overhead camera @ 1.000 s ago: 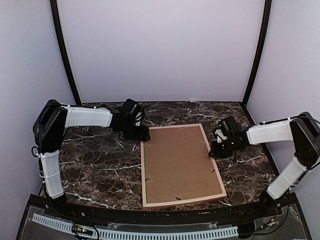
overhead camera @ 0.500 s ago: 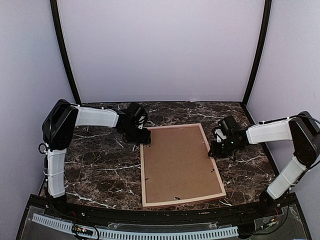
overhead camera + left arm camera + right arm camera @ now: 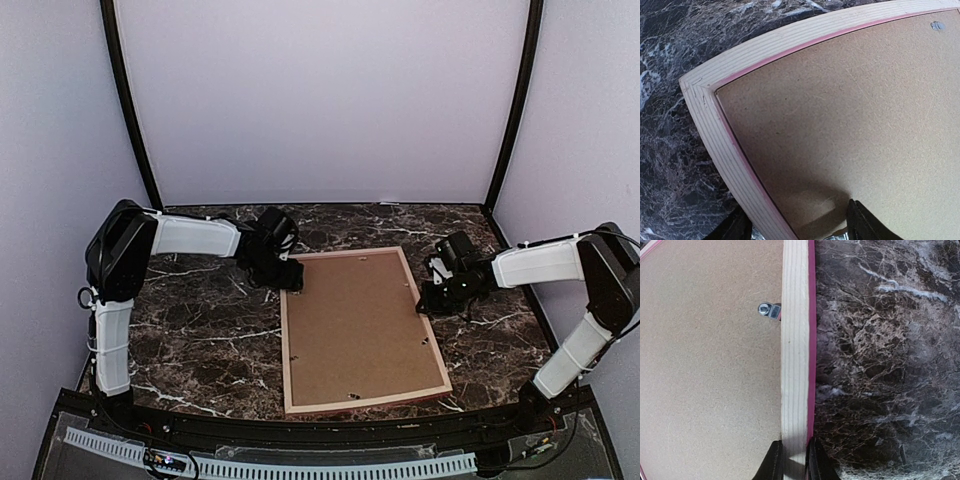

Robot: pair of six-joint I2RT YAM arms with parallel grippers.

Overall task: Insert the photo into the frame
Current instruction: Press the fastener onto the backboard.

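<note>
The frame lies back-up on the marble table, its pink-edged pale moulding around a brown hardboard backing panel. The photo is hidden. My left gripper is open at the frame's far left corner. In the left wrist view one finger is outside the moulding and the other is over the backing. My right gripper is shut on the frame's right rail. In the right wrist view both fingers pinch the moulding.
Small metal clips sit on the backing near the rail, one in the right wrist view and one in the left wrist view. Dark marble table surrounds the frame. Purple walls close the back and sides.
My left gripper has moved down to the frame's far left corner. The right gripper and the frame have not moved.
</note>
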